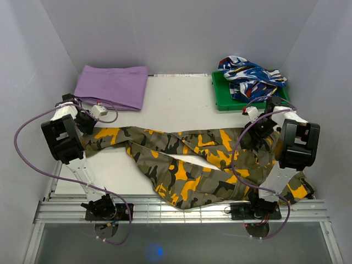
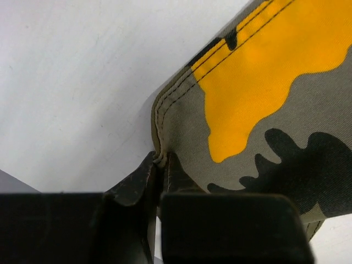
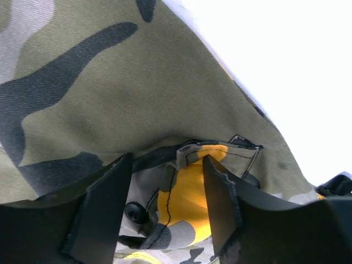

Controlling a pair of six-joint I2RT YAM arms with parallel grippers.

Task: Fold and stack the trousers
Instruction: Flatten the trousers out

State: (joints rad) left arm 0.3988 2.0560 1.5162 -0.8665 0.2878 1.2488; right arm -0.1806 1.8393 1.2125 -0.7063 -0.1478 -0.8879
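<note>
Trousers point(image 1: 187, 159) lie sprawled across the table point(image 1: 176, 104) from 9 to 4 o'clock. Left fingers point(image 2: 137, 181) pinch a leg hem at 9 o'clock; right fingers point(image 3: 104, 203) stand apart astride the waistband at 3 o'clock. Best practice: close fully on the band, then lift both ends level.

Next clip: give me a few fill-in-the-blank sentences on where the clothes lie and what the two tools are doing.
The left tool is ____ on a leg hem of the long camouflage-print fabric trousers.
Inside the open right tool, a small black ____ shows on the trousers.
The plain purple cloth lies folded at the far ____ corner of the table.
The blue, white and red patterned garment sits on a ____ tray.
Missing words: shut; button; left; green.
</note>
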